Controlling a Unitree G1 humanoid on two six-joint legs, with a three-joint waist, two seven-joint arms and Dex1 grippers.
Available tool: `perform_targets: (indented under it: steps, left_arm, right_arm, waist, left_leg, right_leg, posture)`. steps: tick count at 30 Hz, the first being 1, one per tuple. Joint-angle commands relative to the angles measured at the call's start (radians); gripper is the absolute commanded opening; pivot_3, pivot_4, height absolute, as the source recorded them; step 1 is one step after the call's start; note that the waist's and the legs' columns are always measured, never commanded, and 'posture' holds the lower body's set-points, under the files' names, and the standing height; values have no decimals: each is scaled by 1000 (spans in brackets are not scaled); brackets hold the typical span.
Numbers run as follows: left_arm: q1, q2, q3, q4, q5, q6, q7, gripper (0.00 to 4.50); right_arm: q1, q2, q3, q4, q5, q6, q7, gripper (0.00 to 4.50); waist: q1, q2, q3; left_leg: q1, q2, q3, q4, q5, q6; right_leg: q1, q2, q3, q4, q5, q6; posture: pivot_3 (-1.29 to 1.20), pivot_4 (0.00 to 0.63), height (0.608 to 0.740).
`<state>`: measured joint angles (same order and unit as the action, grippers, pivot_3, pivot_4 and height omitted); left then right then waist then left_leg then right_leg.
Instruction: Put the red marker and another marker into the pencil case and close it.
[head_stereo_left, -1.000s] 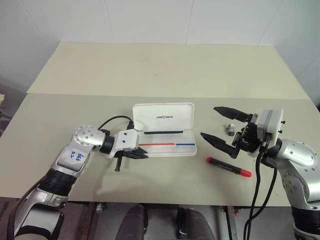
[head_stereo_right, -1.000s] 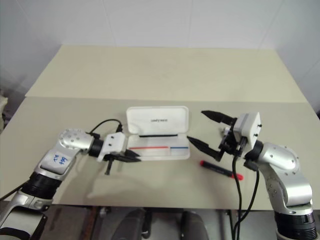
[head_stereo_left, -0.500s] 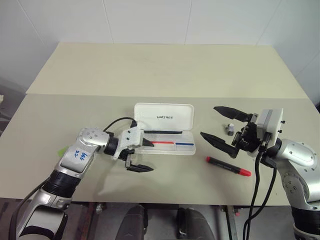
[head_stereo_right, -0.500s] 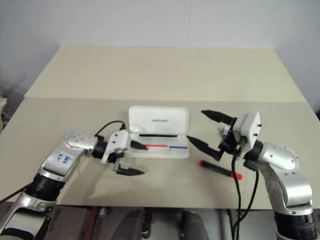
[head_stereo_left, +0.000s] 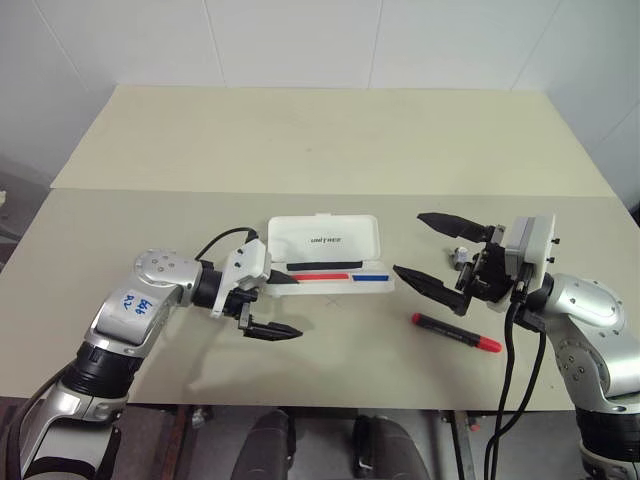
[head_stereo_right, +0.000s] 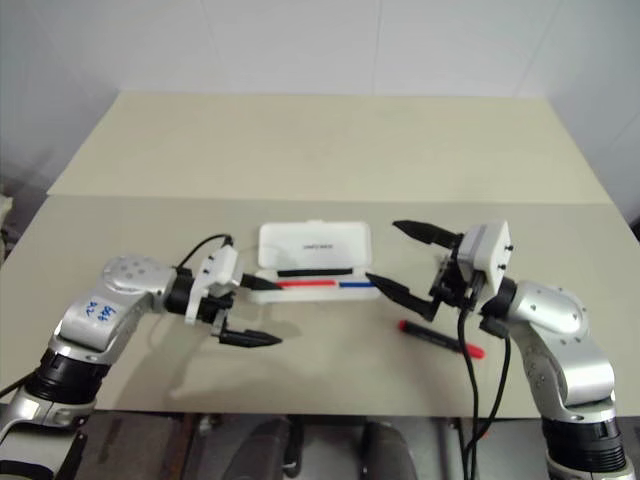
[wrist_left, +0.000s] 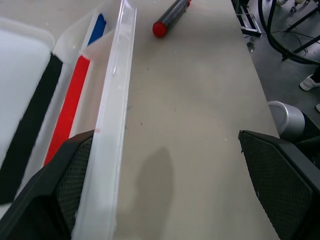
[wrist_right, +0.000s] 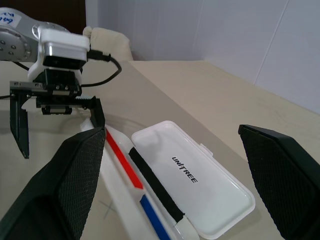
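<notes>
Left eye view shows the pencil case (head_stereo_left: 330, 253) lying open mid-table (head_stereo_left: 330, 150), the left gripper (head_stereo_left: 272, 305) spread empty at its left end. Right gripper (head_stereo_left: 432, 251), also spread, hovers above the red marker (head_stereo_left: 457, 333); a small grey object (head_stereo_left: 459, 256) sits behind it.

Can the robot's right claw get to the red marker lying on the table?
Probably yes. The right claw is open and holds nothing, the red marker lies just below it in the head view, and nothing sits between them.
</notes>
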<state>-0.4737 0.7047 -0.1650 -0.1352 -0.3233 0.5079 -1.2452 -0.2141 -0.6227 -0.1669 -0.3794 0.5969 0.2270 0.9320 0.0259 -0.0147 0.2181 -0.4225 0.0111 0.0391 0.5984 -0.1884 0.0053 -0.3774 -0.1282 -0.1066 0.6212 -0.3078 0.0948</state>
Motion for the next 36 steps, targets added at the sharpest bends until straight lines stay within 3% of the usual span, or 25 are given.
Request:
perform_targets:
  steps: [1,13,21,27,36]
  left_arm:
    - [35,4,7,27,-7,-36,-7,4479]
    - [92,-43,-46,78,11,-137,-8,4479]
    - [73,-40,-16,98,-4,-185,-27,4479]
    - [34,-90,40,106,-45,-230,-8,4479]
    - [58,-122,74,60,-135,-179,-10,4479]
  right_arm:
    - [-6,-15,-25,-18,27,6,5,4500]
    - [33,-29,-44,-60,40,28,-11,4500]
    - [39,-23,-39,-59,37,23,-14,4500]
    - [39,-16,-33,-56,35,17,-17,4500]
    - [43,-8,-29,-57,31,17,-23,4500]
  waist:
    - [0,0,0]
    - [-2,0,0]
    - [0,0,0]
    - [1,0,0]
    - [-1,0,0]
  left_leg:
    - [0,0,0,0,0,0]
    - [0,2,0,0,-3,-3]
    - [0,3,1,1,-3,-3]
    - [0,3,1,2,-4,-5]
    - [0,3,1,3,-3,-1]
  right_leg:
    - [0,0,0,0,0,0]
    - [0,-2,1,-1,0,-1]
    - [0,-1,1,-1,0,-1]
    - [0,-1,1,-1,1,-1]
    - [0,1,1,-1,1,-1]
  posture:
    - [0,150,740]
    - [0,150,740]
    - [0,150,740]
    - [0,150,740]
    - [0,150,740]
